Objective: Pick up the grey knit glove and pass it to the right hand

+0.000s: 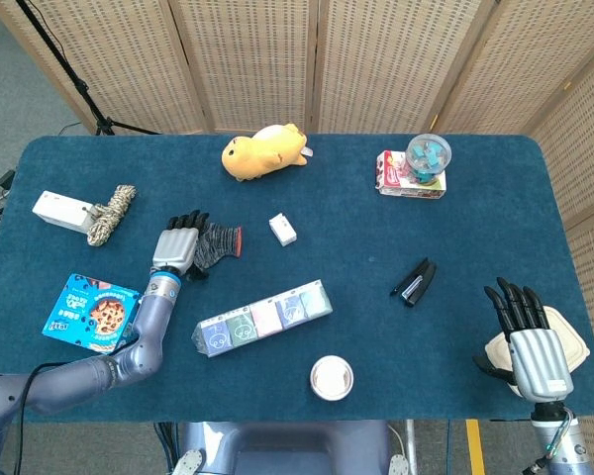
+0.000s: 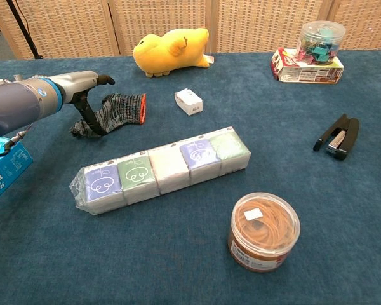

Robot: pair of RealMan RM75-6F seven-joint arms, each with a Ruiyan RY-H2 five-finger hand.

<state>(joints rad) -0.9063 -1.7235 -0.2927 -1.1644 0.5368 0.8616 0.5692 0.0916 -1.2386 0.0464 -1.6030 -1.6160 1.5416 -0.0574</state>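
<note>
The grey knit glove point(image 1: 221, 243) with its orange cuff lies flat on the blue table, left of centre. My left hand point(image 1: 178, 245) hovers over the glove's finger end with its fingers spread. In the chest view the left hand point(image 2: 82, 89) reaches in from the left, and one dark finger point(image 2: 89, 119) points down onto the finger end of the glove point(image 2: 120, 109). It holds nothing. My right hand point(image 1: 530, 341) is open with fingers spread at the front right corner, far from the glove, and shows only in the head view.
A row of tissue packs point(image 1: 264, 317) lies just in front of the glove, with a small white box point(image 1: 283, 230) to its right. A cookie box point(image 1: 91, 313), rope point(image 1: 112, 213), yellow plush point(image 1: 262, 151), stapler point(image 1: 414, 281) and jar point(image 1: 332, 377) lie around. A white container point(image 1: 562, 341) sits beside my right hand.
</note>
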